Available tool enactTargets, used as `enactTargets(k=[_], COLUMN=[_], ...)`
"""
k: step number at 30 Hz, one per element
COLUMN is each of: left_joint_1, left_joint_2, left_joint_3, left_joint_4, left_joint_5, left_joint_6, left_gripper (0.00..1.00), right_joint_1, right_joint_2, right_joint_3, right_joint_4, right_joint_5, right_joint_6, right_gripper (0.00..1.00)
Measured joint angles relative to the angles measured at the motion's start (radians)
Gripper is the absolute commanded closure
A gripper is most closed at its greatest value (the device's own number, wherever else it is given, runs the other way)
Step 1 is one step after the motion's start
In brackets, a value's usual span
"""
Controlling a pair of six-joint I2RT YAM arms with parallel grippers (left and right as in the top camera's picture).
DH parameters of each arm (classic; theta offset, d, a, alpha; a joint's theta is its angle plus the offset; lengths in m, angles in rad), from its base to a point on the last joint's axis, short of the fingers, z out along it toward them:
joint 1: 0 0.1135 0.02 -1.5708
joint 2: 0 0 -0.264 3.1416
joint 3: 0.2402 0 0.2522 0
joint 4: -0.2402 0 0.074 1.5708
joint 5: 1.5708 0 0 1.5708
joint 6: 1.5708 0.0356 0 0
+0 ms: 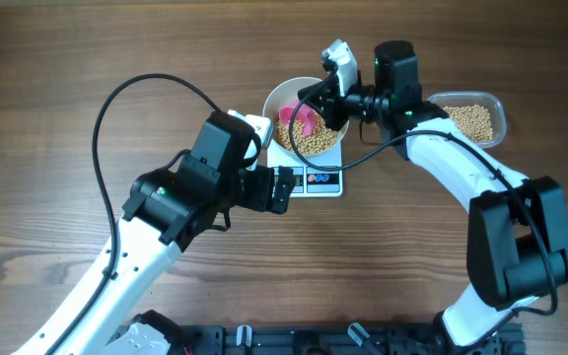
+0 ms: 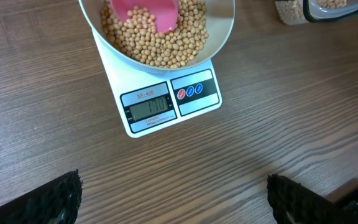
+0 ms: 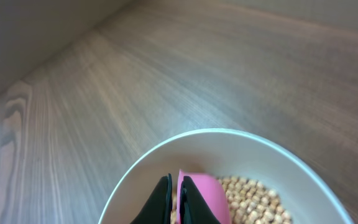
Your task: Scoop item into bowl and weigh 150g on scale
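Many beans (image 2: 160, 40) lie in the bowl (image 2: 224, 30) atop the scale (image 2: 118, 71), so the right gripper (image 3: 176, 188), clenched on the pink scoop (image 2: 145, 14) over them, should tip in small doses and watch the display (image 2: 149, 107), while the left gripper (image 2: 176, 202) hangs released, touching nothing

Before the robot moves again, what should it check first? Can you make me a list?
1. The bowl sits on the scale: ok.
2. The beans are in the bowl: ok.
3. The right gripper is shut on the pink scoop, whose end is in the bowl: ok.
4. The left gripper is open, empty and not touching the scale: ok.
5. The display shows the target weight: cannot tell, the digits are blurred.
6. The clear tub holds more beans: ok.
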Motion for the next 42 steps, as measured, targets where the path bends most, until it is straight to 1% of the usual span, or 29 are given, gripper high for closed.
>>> enactTargets(k=[7,15,20,26,35,39,42], left_joint_1=[0.0,0.0,0.0,0.0,0.0,0.0,0.0], left_joint_2=[0.0,0.0,0.0,0.0,0.0,0.0,0.0], left_joint_3=[0.0,0.0,0.0,0.0,0.0,0.0,0.0], left_joint_4=[0.0,0.0,0.0,0.0,0.0,0.0,0.0], left_joint_5=[0.0,0.0,0.0,0.0,0.0,0.0,0.0], left_joint_6=[0.0,0.0,0.0,0.0,0.0,0.0,0.0], left_gripper=[0.0,0.0,0.0,0.0,0.0,0.0,0.0], right_joint_1=[0.0,0.0,-0.019,-0.097,-0.183,-0.2,-0.214], right_joint_2=[0.0,0.0,0.0,0.0,0.0,0.0,0.0], right_joint_3=[0.0,0.0,0.0,0.0,0.0,0.0,0.0], right_joint_4=[-0.057,-0.059,-0.053,0.001,0.026,0.075,0.132], right_joint_5=[-0.04,-0.116,-0.151,-0.254,-0.281,-0.282,-0.285], right_joint_6=[0.008,0.025,0.127,0.28,0.458,0.571,0.682], right_gripper=[0.96,0.96,0.96,0.96,0.96,0.96,0.96])
